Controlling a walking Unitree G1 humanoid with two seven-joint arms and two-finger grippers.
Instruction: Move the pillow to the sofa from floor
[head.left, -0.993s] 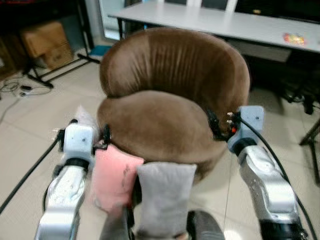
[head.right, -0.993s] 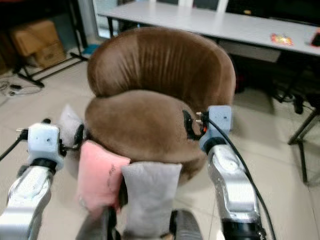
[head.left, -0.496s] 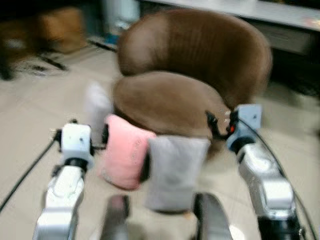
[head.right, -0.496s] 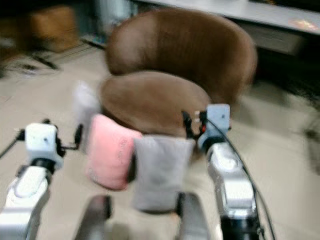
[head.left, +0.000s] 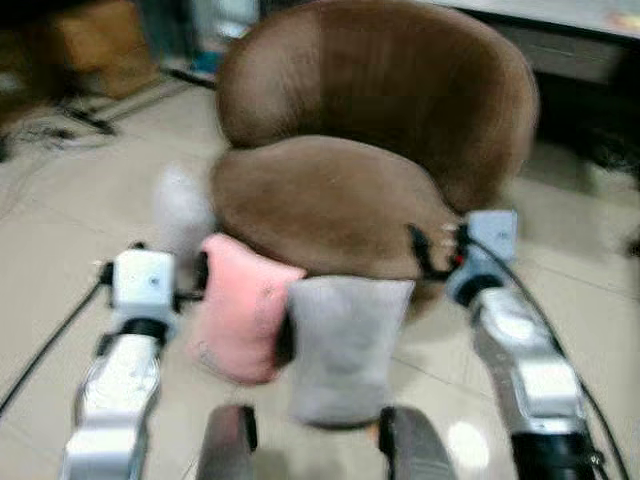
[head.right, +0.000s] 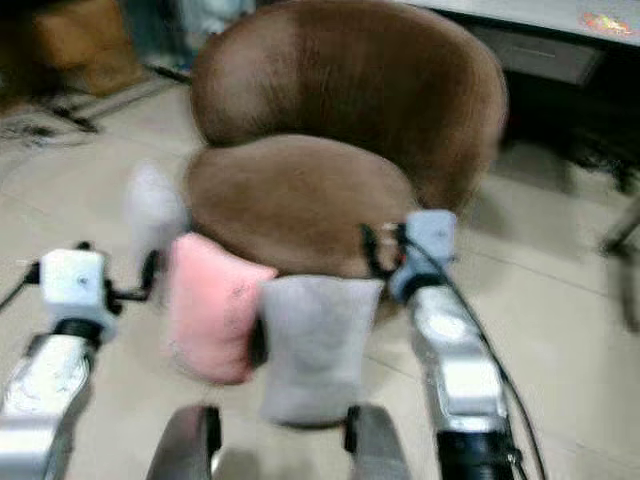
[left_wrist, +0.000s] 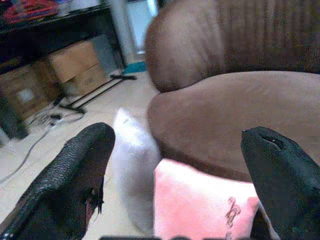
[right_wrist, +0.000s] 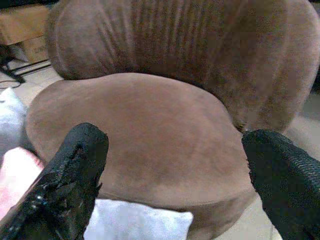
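Observation:
Three pillows stand on the floor, leaning against the front of the round brown sofa (head.left: 340, 195): a white pillow (head.left: 180, 215) at the left, a pink pillow (head.left: 243, 312) in the middle and a grey pillow (head.left: 345, 350) nearest me. My left gripper (left_wrist: 177, 137) is open, held just left of the pink pillow and level with it, touching nothing. My right gripper (right_wrist: 175, 137) is open too, at the right front edge of the sofa seat above the grey pillow. Both sets of fingers are spread wide with nothing between them.
Cardboard boxes (head.left: 85, 45) and loose cables (head.left: 50, 125) lie at the back left. A white table (head.right: 560, 20) runs behind the sofa. Bare tiled floor (head.left: 590, 270) lies to the right of the sofa. My own legs (head.left: 230, 445) show at the bottom edge.
The whole picture has shifted and blurred, so the camera has moved; the sofa and pillows now sit slightly higher. Both arms have moved down and sideways and the pillows have not moved.

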